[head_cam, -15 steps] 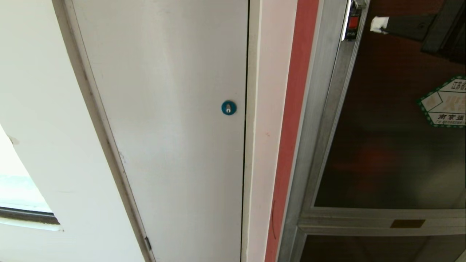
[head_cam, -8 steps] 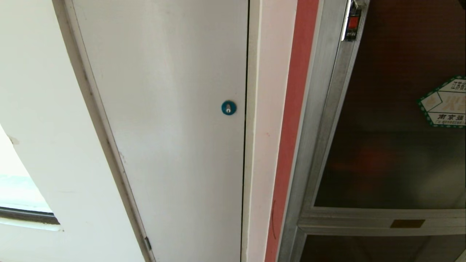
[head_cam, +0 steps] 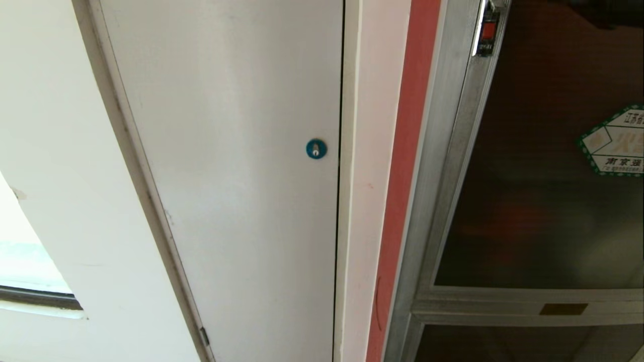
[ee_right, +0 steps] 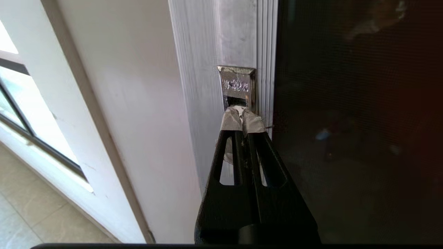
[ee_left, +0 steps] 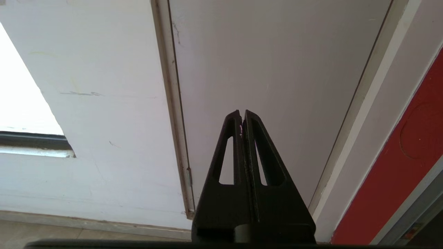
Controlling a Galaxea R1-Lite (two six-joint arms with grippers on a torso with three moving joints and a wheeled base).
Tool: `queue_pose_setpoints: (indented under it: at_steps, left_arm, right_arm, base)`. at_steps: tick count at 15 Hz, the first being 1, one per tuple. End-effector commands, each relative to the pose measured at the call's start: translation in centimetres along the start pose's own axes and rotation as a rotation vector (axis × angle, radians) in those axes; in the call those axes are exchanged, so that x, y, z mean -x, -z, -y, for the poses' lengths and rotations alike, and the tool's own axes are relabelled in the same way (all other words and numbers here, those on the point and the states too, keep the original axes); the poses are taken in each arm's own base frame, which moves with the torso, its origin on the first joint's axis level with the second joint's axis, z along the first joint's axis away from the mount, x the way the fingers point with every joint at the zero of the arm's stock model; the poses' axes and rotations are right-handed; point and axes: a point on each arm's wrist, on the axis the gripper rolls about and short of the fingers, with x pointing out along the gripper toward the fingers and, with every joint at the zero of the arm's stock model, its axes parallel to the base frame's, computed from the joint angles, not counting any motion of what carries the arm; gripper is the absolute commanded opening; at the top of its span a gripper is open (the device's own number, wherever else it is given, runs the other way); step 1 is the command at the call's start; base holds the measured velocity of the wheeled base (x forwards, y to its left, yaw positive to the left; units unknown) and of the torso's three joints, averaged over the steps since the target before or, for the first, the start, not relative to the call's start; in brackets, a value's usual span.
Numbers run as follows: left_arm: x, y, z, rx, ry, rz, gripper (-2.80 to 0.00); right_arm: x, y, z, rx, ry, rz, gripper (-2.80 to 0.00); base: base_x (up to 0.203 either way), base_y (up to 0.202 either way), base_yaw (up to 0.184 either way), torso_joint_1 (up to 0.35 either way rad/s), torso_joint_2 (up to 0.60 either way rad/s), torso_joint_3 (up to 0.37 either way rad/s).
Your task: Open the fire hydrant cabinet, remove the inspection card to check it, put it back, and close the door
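Observation:
The fire hydrant cabinet [head_cam: 443, 176] fills the right of the head view, silver framed with a red edge strip [head_cam: 402, 176]. Its door [head_cam: 543, 201] of dark glass is closed and carries a green-bordered hexagonal sticker [head_cam: 614, 143]. A small red latch [head_cam: 487, 32] sits high on the frame. In the right wrist view my right gripper [ee_right: 242, 112] is shut and holds nothing. Its taped tips are at the slot under a silver latch plate [ee_right: 237, 84] on the frame, beside the door glass [ee_right: 346, 121]. My left gripper [ee_left: 242, 116] is shut and parked. The inspection card is hidden.
A plain white door [head_cam: 226, 176] with a round blue lock [head_cam: 316, 149] stands left of the cabinet. A window [head_cam: 30, 271] is at the far left. Tiled floor [ee_right: 41, 221] shows below. A smaller dark panel [head_cam: 528, 347] lies under the door.
One second ago my right gripper showed at the upper right of the head view, in front of the glass. It has since left that view. The camera has not moved.

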Motion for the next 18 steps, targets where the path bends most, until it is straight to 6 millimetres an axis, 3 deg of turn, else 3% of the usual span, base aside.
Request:
queue_pose_setpoints:
  at_steps: [1,7,11,18]
  left_arm:
    - [0.0,0.0,0.0,0.000,0.000,0.001,-2.80]
    - [0.0,0.0,0.0,0.000,-0.001,0.000,-2.80]
    - [0.0,0.0,0.0,0.000,-0.001,0.002,-2.80]
    - [0.0,0.0,0.0,0.000,0.000,0.000,-2.80]
  right_arm:
    - [-0.7,0.4,0.3,-0.002,0.001,-0.015,-2.80]
    - [-0.5,0.1,0.0,0.004,-0.012,-0.002,-2.80]
    - [-0.8,-1.5,-0.2,0.018,-0.018,0.055,-2.80]
    - [-3.4,-1.1,0.7,0.035,-0.008,0.095,-2.80]
  base:
    - [0.000,0.000,0.000,0.000,0.00,0.000]
    - [0.000,0.000,0.000,0.000,0.00,0.000]
    - [0.000,0.000,0.000,0.000,0.00,0.000]
    - [0.000,0.000,0.000,0.000,0.00,0.000]
